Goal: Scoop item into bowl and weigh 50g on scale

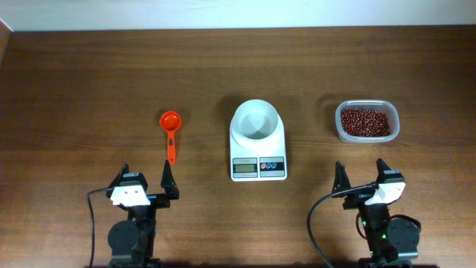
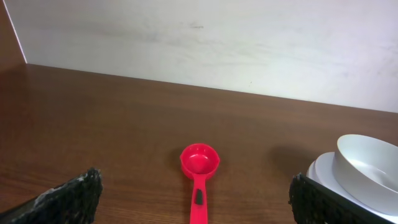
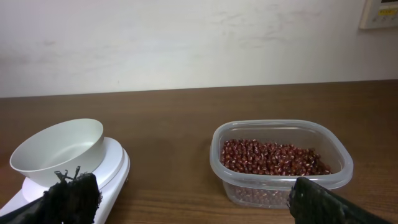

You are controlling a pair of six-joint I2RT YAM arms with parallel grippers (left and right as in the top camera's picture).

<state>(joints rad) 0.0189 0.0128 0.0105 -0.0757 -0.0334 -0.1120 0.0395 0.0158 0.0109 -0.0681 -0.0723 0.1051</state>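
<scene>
The white bowl [image 1: 256, 121] sits empty on the white scale [image 1: 258, 158] at the table's middle; both show in the left wrist view [image 2: 367, 163] and the bowl in the right wrist view [image 3: 59, 151]. The dark reddish-brown beans [image 1: 364, 122] fill a clear tub [image 1: 343, 134] at the right, also seen in the right wrist view [image 3: 270, 157]. A red scoop [image 1: 171, 132] lies left of the scale, handle toward me, straight ahead of my left gripper [image 2: 196, 196]. My left gripper [image 1: 145, 184] and right gripper [image 1: 362, 177] are open and empty near the front edge.
The scale [image 3: 93, 177] has a grey display and red and blue buttons [image 1: 271, 164] facing the front. A pale wall runs behind the table's far edge. Bare wooden tabletop [image 1: 89, 89] lies around the objects.
</scene>
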